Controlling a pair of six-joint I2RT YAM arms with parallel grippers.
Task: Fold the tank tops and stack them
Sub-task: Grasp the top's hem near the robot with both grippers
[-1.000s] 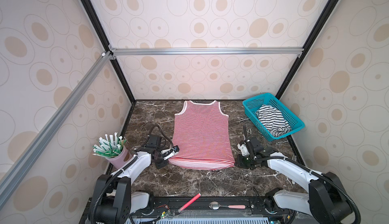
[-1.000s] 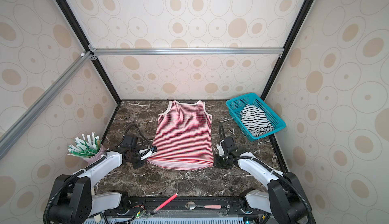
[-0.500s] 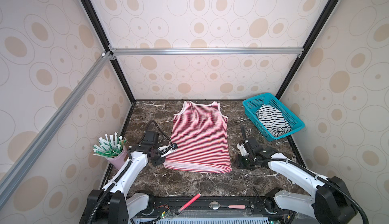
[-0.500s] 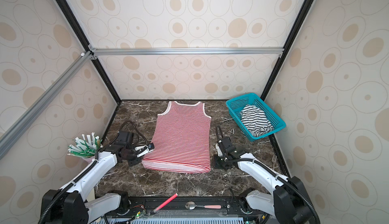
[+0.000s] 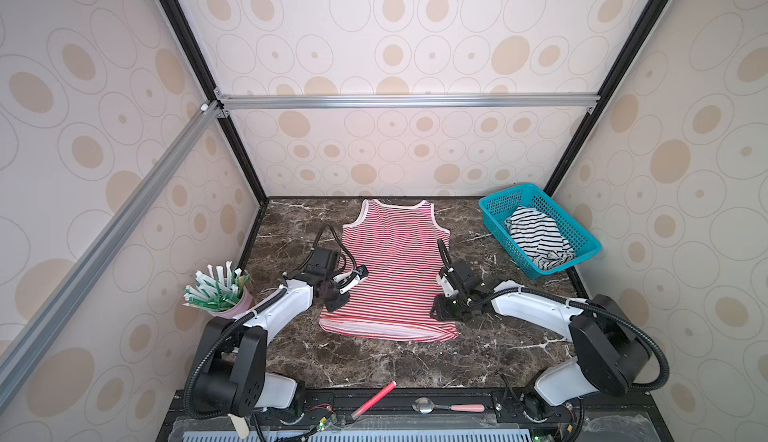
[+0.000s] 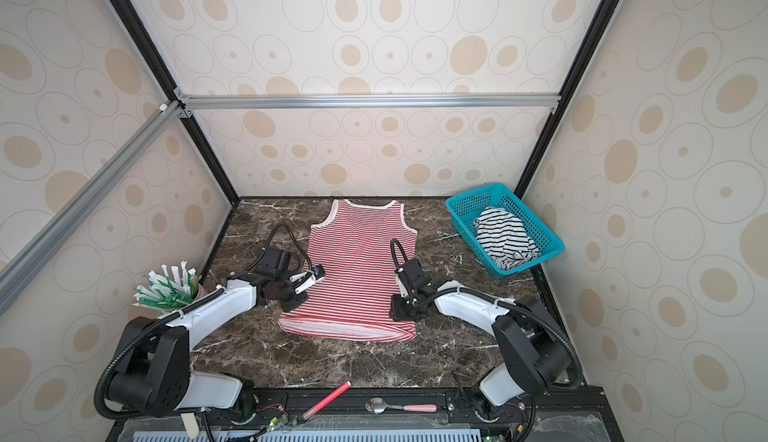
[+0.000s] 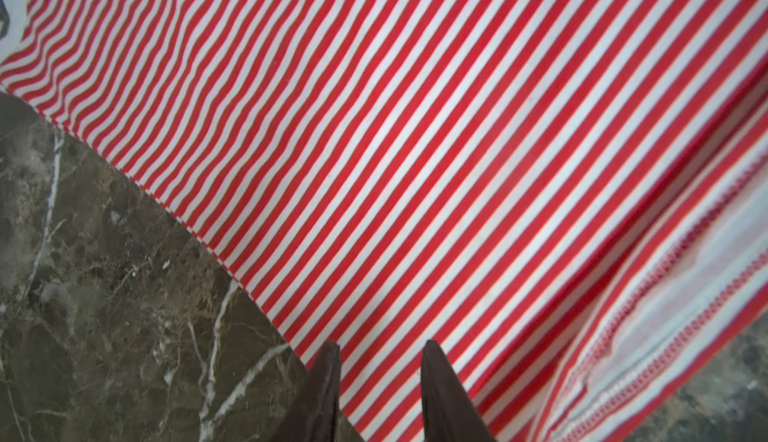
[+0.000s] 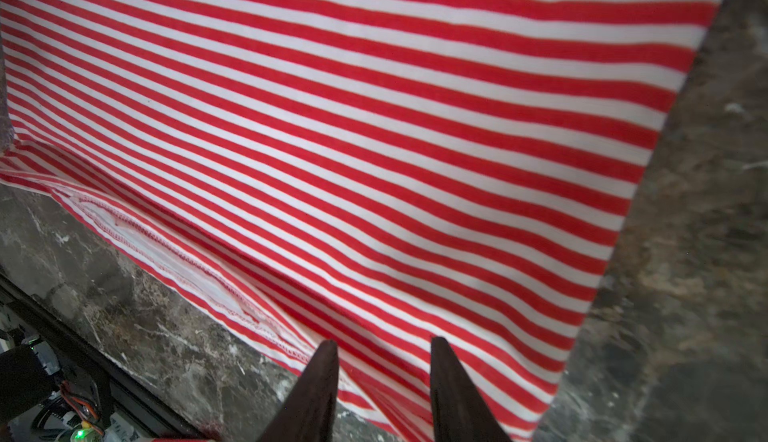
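at the near edge, on the black front rail, a glossy red stick (image 5: 373, 399) lies slanted, and beside it a metal spoon (image 5: 444, 407) with a pink handle lies flat. beyond them is the table (image 5: 374, 363), a dark brown, marble-look slab with white veins.

the red-and-white tank top (image 5: 395, 265) lies spread flat in the middle of the table in both top views, hem nearest and neck toward the back wall. it is a soft knit with thin, even stripes and white trim at the neck and armholes. the hem is slightly turned, showing a paler inside and a line of zigzag stitching in the left wrist view (image 7: 415, 149) and the right wrist view (image 8: 332, 107).

the left gripper (image 7: 380, 346) sits at the top's left side edge, close to the hem. its dark, tapered fingers stand apart with nothing clamped between them; striped cloth lies flat below the gap. the right gripper (image 8: 384, 342) sits at the right side edge near the hem, its fingers likewise apart and clamped on nothing.

left of the table, a pink cup (image 5: 243, 309) holds a bunch of white-and-green paper-wrapped sticks.

at the far right corner stands a teal basket (image 5: 498, 207), rectangular, of plastic mesh. the black-and-white tank top (image 5: 536, 236), with wider stripes, lies crumpled inside it.
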